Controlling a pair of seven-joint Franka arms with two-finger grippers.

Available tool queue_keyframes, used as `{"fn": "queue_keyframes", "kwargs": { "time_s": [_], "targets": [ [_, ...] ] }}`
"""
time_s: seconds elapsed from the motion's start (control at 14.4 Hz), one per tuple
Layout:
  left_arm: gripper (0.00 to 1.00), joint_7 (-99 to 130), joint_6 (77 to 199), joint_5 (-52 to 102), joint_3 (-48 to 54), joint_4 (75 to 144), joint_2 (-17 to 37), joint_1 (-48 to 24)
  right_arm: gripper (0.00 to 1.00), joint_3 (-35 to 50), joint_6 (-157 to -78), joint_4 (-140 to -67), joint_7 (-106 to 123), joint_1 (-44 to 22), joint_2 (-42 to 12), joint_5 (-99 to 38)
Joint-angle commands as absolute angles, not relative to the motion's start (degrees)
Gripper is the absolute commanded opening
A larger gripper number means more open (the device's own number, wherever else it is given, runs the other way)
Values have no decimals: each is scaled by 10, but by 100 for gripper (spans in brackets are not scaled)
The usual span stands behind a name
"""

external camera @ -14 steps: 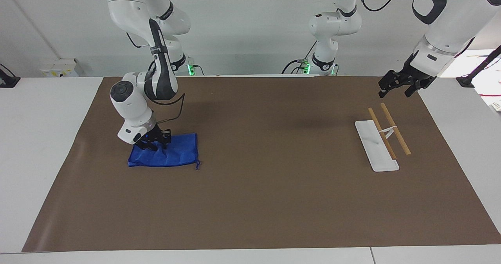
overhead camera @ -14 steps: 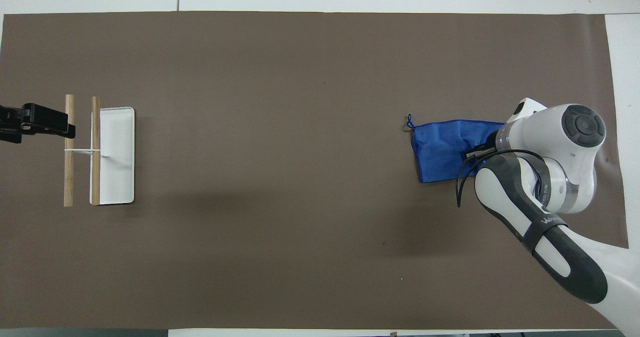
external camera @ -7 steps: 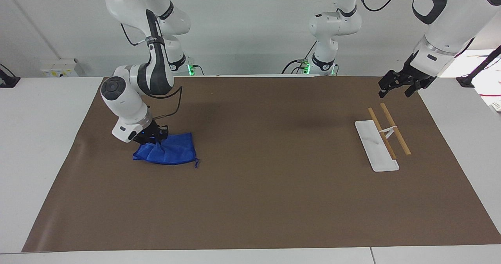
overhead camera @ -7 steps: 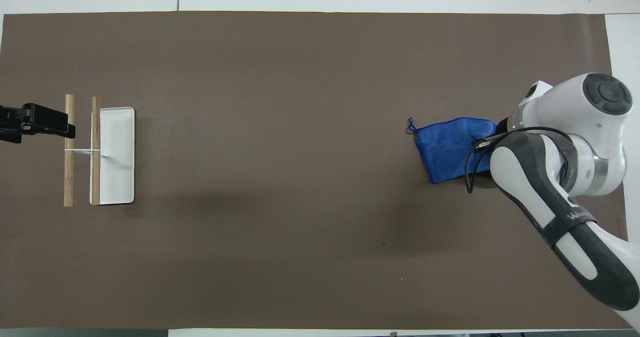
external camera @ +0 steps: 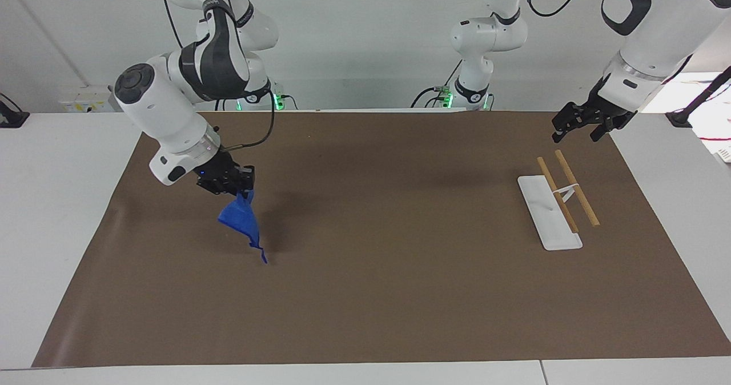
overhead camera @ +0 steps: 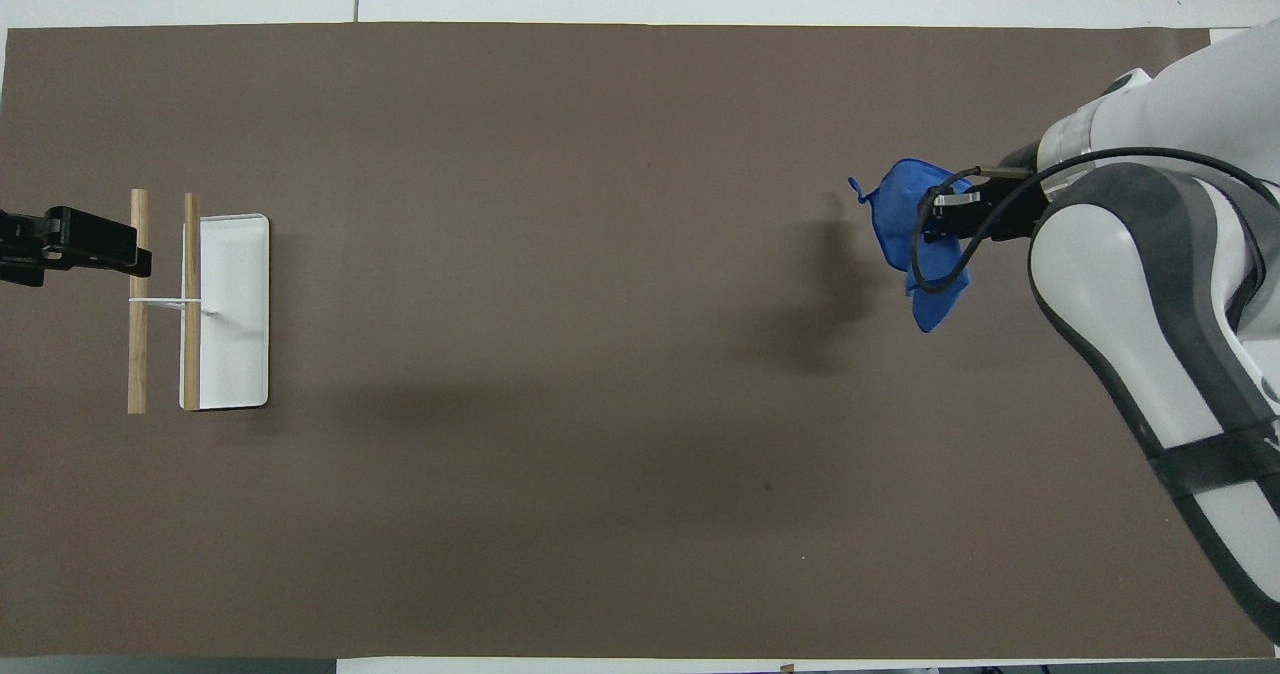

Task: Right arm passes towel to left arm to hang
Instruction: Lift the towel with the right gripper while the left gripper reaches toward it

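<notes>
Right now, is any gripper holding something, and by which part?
The right gripper holds the towel by its top edge; the rest hangs free.

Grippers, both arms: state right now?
Right tool: closed on the towel, which hangs over the brown mat.
Left tool: holding nothing, over the mat's edge by the rack; fully open.

The right gripper's (external camera: 243, 187) fingertips are buried in the bunched top of the towel (external camera: 242, 219), so the pinched part cannot be seen. In the overhead view the left gripper (overhead camera: 70, 244) is cut off by the picture's edge, its arm out of sight. Its fingers do not touch the rack (overhead camera: 190, 299) beneath.
</notes>
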State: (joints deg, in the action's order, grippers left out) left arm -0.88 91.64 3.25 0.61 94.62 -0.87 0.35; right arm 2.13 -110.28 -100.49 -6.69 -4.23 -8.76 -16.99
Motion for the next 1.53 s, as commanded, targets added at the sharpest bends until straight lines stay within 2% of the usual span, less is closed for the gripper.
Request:
{"fn": "queue_keyframes", "kwargs": {
  "time_s": [0.0, 0.14, 0.35, 0.62, 0.76, 0.9, 1.18, 1.46],
  "targets": [
    [100, 1, 913, 22, 6, 949, -13, 1, 0, 24, -1106, -940, -173, -73, -122, -262],
    [100, 1, 918, 22, 6, 954, -14, -2, 0, 24, -1175, -928, -247, -101, -134, -330],
    [100, 17, 919, 31, 9, 961, -18, 1, 0, 24, -1335, -937, -370, -168, -148, -445],
    [100, 131, 938, 64, 10, 1004, -35, -4, 0, 24, -1452, -938, -447, -242, -156, -556],
    [100, 157, 966, 64, 10, 1054, -58, -35, 0, 24, -1488, -937, -484, -269, -156, -603],
    [100, 245, 1011, 81, 11, 1065, -58, -40, 0, 24, -1508, -935, -496, -289, -156, -641],
    [100, 431, 1071, 179, 11, 1066, -29, -58, 0, 24, -1563, -935, -512, -337, -157, -666],
    [100, 618, 1140, 260, 11, 1066, 10, -92, 0, 24, -1571, -933, -518, -356, -160, -666]
  ]
}}
